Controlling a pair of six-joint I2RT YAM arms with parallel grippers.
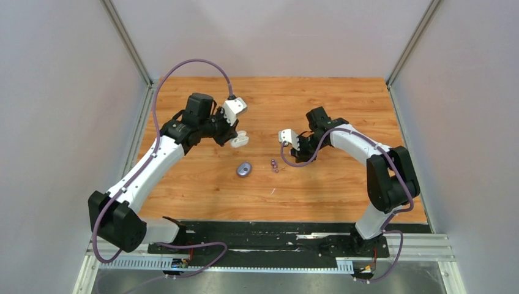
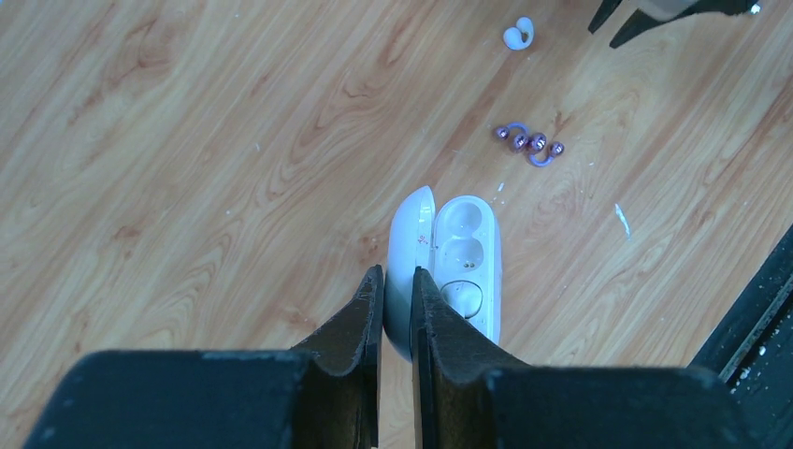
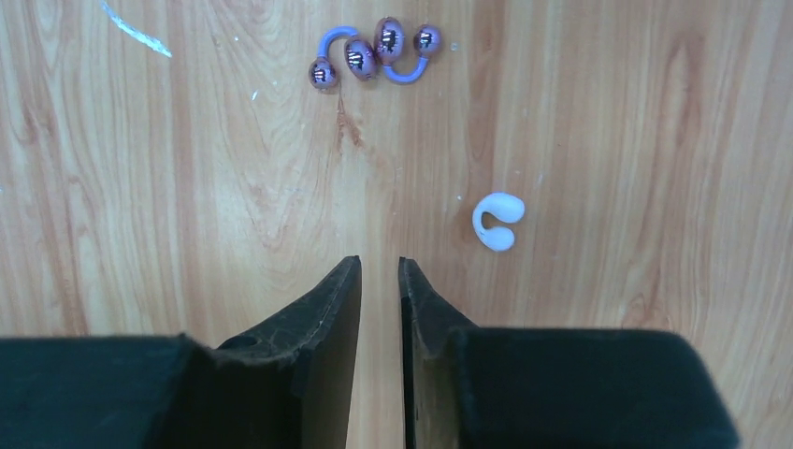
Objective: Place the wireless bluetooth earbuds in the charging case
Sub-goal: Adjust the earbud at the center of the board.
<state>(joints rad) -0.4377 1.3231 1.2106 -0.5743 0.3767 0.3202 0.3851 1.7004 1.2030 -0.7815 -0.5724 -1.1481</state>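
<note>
My left gripper is shut on the raised lid of a white charging case, which it holds open above the table. The case's far socket is bare, and a white rounded shape sits in the near socket. A white earbud lies on the wood just ahead and right of my right gripper. That gripper is slightly open with nothing between its fingers. Two dark purple earbuds lie tangled together farther ahead of it, also seen as the purple pair beyond the case.
A closed purple oval case lies on the wooden table near its middle, left of the purple earbuds. Grey walls enclose the table on three sides. A black rail runs along the near edge.
</note>
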